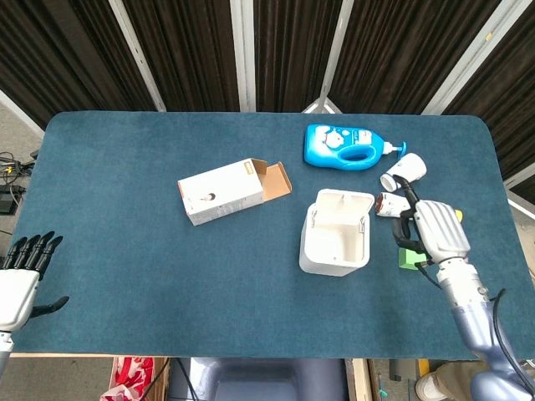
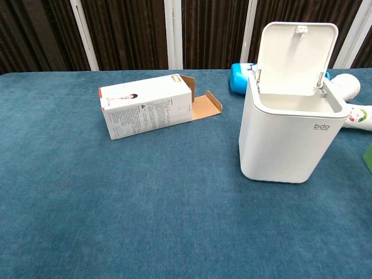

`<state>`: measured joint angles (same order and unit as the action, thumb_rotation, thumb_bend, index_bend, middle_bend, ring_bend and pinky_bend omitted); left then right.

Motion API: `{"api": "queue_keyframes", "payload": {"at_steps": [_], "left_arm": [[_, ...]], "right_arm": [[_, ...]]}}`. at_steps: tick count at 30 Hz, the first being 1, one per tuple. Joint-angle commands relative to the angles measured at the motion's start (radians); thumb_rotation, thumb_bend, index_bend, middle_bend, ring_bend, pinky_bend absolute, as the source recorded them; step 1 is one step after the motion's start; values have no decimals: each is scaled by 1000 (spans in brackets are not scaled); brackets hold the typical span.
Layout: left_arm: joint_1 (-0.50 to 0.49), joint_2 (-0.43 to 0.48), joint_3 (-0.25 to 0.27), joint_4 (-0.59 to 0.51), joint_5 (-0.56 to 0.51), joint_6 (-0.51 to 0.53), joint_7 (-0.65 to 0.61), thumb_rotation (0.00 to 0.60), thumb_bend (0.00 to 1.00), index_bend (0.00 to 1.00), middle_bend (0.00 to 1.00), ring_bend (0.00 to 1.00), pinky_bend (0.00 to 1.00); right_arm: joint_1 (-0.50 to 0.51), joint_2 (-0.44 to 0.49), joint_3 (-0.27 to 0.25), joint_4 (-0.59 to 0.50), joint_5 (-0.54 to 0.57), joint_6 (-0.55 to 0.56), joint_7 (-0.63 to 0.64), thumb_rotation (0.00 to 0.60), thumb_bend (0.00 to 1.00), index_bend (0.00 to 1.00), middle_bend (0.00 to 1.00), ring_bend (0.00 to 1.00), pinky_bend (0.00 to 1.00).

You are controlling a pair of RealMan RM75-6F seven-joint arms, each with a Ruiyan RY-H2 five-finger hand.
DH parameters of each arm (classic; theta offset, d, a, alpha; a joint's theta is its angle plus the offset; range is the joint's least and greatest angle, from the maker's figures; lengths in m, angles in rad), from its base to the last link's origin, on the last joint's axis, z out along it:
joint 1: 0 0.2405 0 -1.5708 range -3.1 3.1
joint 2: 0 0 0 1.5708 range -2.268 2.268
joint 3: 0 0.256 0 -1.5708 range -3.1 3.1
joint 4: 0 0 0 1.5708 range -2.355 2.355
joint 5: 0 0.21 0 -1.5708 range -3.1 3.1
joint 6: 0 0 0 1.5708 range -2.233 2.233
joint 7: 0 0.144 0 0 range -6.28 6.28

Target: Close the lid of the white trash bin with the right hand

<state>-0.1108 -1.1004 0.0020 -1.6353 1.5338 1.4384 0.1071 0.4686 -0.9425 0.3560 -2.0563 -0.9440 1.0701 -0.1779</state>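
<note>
The white trash bin (image 1: 334,242) stands right of the table's middle, its lid (image 1: 343,205) swung up at the far side. The chest view shows the bin (image 2: 285,142) with its lid (image 2: 296,55) upright above the open mouth. My right hand (image 1: 428,230) hovers just right of the bin, over the green cube and the lying bottle, its dark fingers (image 1: 405,224) pointing toward the bin and holding nothing. My left hand (image 1: 20,279) lies at the near left table edge, fingers spread and empty. Neither hand appears in the chest view.
An open cardboard box (image 1: 224,191) lies left of the bin. Behind the bin are a blue pump bottle (image 1: 343,147) and a white cup (image 1: 403,172). A lying bottle (image 1: 391,205) and a green cube (image 1: 407,258) sit partly under my right hand.
</note>
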Motion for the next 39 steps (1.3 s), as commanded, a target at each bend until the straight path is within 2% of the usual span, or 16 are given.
{"api": "queue_keyframes", "payload": {"at_steps": [1, 8, 12, 18, 32, 39], "left_arm": [[-1, 0, 1, -1, 1, -2, 0, 600, 0, 0, 0, 0, 0], [-7, -1, -3, 0, -5, -11, -10, 600, 0, 0, 0, 0, 0], [-9, -1, -3, 4, -6, -14, -19, 600, 0, 0, 0, 0, 0], [-6, 4, -1, 4, 2, -6, -29, 600, 0, 0, 0, 0, 0], [-1, 4, 4, 1, 13, 6, -27, 600, 0, 0, 0, 0, 0], [-1, 5, 3, 0, 11, 5, -29, 600, 0, 0, 0, 0, 0]], "right_arm": [[70, 8, 32, -34, 111, -54, -23, 600, 607, 1, 799, 858, 825], [177, 23, 56, -59, 298, -99, -57, 600, 621, 118, 800, 860, 825], [224, 26, 34, -79, 372, -92, -107, 600, 634, 183, 801, 861, 826], [266, 36, -7, -114, 449, -91, -148, 600, 644, 222, 804, 866, 832], [268, 112, -49, -246, 424, -69, -140, 600, 650, 228, 805, 867, 832], [263, 151, -82, -300, 388, -123, -119, 600, 650, 228, 806, 867, 832]]}}
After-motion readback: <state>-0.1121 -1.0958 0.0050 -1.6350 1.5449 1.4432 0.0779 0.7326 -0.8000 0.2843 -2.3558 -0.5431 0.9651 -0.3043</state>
